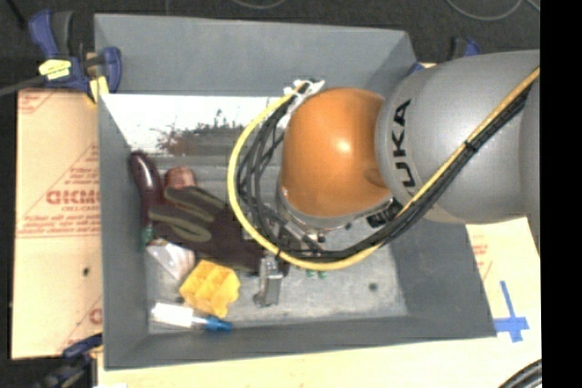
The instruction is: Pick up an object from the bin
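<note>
We locate the jaws low in the bin (pixel 273 343), as a grey metal tip below the orange wrist cover (pixel 332 150). The tip stands just to the right of the yellow piece (pixel 211 286), a crumpled lump that we take as our reference. We cannot tell whether the jaws are released or clenched, because the wrist and its cable loops (pixel 247 186) hide their upper part. We also cannot tell whether the tip touches the yellow piece.

The yellow piece is the thing nearest the jaws and lies on the bin's floor.

- Directly above the yellow piece lies a dark maroon glove (pixel 186 218). It stretches up and to the left, away from the yellow piece.
- A clear plastic bag (pixel 166 259) lies just beside the yellow piece, to its upper left.
- A white tube (pixel 182 315) lies just below the yellow piece, with its blue cap nearest to it.
- A small pinkish thing (pixel 180 178) rests well above the yellow piece, beyond the glove.
- A small green thing (pixel 314 271) shows to the right of the yellow piece, past the jaws.

The grey arm (pixel 473 150) stands well to the upper right of the yellow piece.
</note>
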Motion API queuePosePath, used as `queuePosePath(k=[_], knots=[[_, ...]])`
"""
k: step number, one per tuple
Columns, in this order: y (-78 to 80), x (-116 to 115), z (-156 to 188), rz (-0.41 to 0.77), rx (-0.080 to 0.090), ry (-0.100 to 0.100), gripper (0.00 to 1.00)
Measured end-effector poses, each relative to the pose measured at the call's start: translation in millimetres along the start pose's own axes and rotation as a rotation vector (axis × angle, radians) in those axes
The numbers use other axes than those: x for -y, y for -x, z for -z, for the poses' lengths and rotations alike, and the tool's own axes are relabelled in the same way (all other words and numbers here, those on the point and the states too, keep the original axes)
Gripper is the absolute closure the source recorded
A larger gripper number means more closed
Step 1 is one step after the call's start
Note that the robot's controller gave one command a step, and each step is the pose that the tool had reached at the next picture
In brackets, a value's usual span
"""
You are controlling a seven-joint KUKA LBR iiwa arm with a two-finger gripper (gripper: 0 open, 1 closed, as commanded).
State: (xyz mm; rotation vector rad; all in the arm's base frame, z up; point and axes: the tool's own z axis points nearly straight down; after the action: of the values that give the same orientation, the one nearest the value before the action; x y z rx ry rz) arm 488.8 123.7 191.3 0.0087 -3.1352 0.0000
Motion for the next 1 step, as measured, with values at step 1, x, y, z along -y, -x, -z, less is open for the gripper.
queuePosePath(k=[1], knots=[[1.8, 0.7, 4.4, -0.005, 0.008, 0.001, 0.00]])
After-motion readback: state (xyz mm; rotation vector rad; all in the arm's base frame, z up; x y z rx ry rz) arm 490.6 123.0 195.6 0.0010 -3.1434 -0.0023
